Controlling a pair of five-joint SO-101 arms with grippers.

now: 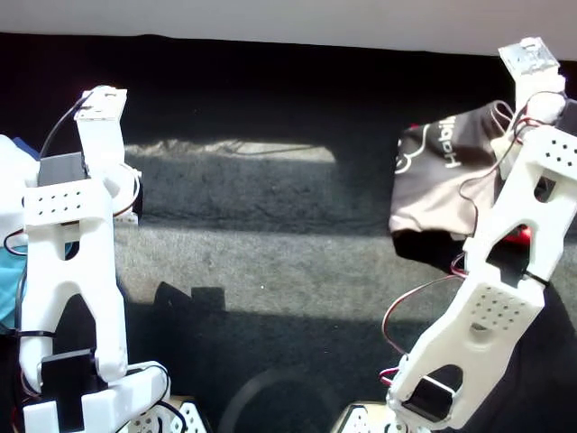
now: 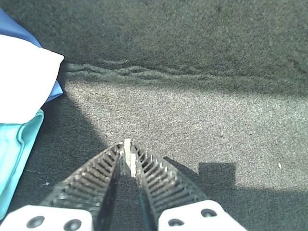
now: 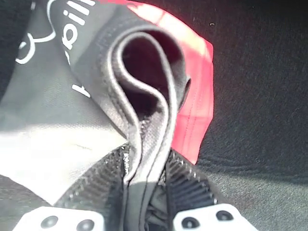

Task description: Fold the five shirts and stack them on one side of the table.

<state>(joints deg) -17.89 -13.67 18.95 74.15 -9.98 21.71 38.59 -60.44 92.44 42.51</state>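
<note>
Starting over at 9 o'clock on the high view, there's a little heap of cloth at the edge of the surface: a white shirt lying on top of a blue shirt, with a teal shirt just beside them. The left arm stands right next to that heap, and the left claw is pinched closed with the tips touching and nothing between them, hanging over bare dark felt near the pile but not touching any of it. The middle of the surface has a wavy ridge in the felt and a band of sunlight across it. Over at 2 o'clock sits a dark shirt with white print, partly folded, with a red shirt peeking out from under it. The right arm leans over that spot, and the right claw is clamped on a doubled-over hem of the dark shirt, the fabric bunching up in a loop between the fingers.
</note>
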